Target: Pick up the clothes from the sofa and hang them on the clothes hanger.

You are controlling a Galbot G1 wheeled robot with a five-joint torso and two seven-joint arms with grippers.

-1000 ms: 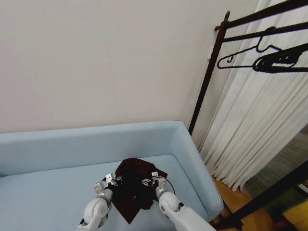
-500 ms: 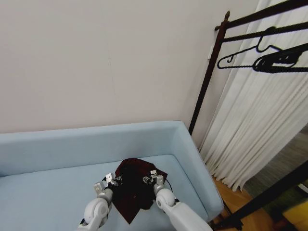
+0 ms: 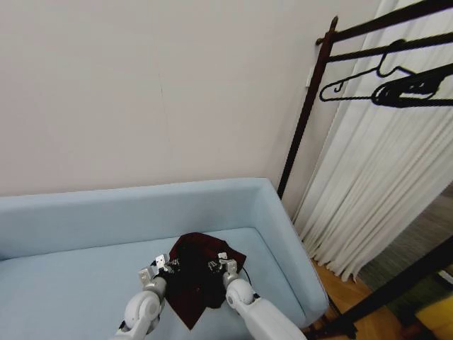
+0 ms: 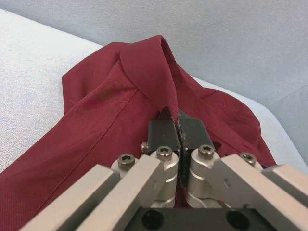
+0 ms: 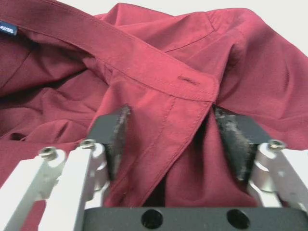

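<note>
My left gripper (image 4: 177, 127) is pinching the crumpled dark-red cloth shirt (image 4: 98, 98); my right gripper (image 5: 171, 137) is gaping astride its collar (image 5: 159, 72); a deep bite looks wisest.

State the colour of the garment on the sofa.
Plain dark red shirt, clearest in the left wrist view.

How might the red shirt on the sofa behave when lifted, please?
Probably floppy: the shirt lies in soft folds on the sofa. Likely thin and light: the left gripper pinches one fold shut, the open right gripper straddles another.
</note>
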